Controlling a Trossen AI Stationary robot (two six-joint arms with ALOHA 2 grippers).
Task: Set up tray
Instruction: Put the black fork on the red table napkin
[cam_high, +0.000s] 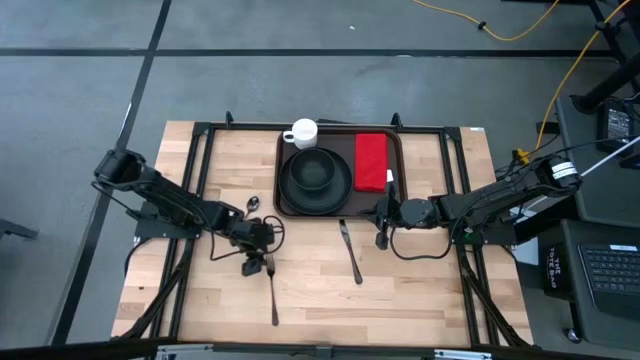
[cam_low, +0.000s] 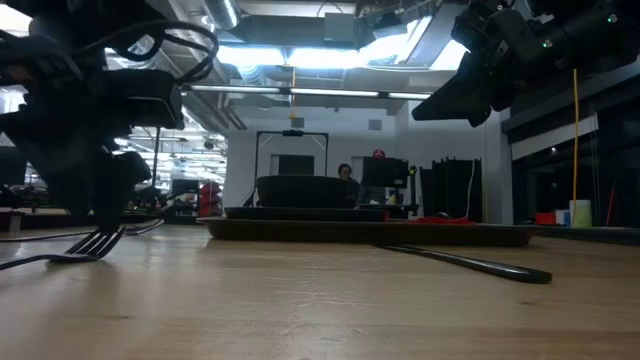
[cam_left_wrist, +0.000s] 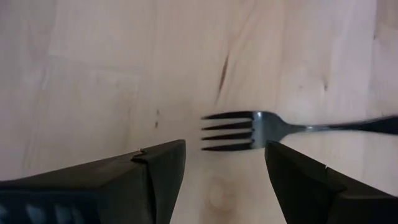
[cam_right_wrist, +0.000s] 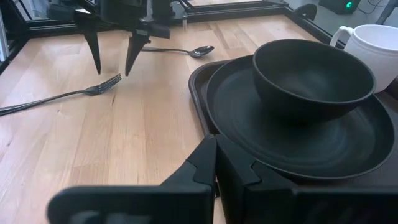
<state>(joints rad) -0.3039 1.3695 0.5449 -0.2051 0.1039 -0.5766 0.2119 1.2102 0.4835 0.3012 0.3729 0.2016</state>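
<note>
The high view looks straight down on the whole table (cam_high: 320, 290); the low view looks level across it from board height. The left wrist camera sits close above the fork (cam_left_wrist: 249, 129), which the right wrist view also shows farther off.

We find no text, label, brand, number or sign that we can read in any of the four views. The white mug (cam_high: 302, 132) at the far edge of the tray (cam_high: 283, 168), the black bowl (cam_right_wrist: 313, 76), the red napkin (cam_high: 371, 161) and the cutlery on the bench (cam_high: 320, 280) show us only plain surfaces. The screens and fittings in the room beyond the bench, and the laptop (cam_high: 609, 268) past its right edge, are too small for us to make out any writing.
</note>
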